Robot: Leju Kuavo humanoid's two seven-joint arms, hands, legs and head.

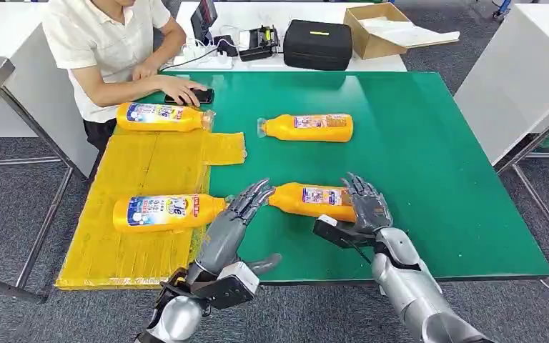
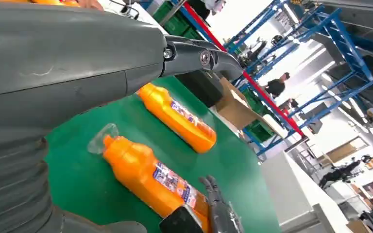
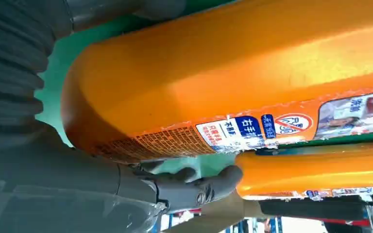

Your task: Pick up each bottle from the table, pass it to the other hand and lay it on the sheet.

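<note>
Right hand point(image 1: 363, 204) set against the base end of an orange detergent bottle point(image 1: 311, 201) lying on the green table point(image 1: 429, 164), fingers at the bottle's far side; whether they clamp it cannot be told from these views. Left hand point(image 1: 237, 214) empty, fingers apart, its fingertips point(image 1: 257, 191) just beside the bottle's capped neck; the bottle thus lies between the two hands, apparently on the table. Step in hand, as judged: pick-up of this bottle by the right hand, before the pass. Next move calls for a lift, then a transfer into the waiting left hand. Beyond the left hand, the yellow sheet point(image 1: 125, 243) carrying one bottle, with another just past its far edge; a second orange bottle point(image 1: 307, 127) beyond both hands; a seated person point(image 1: 107, 43) farther off.
</note>
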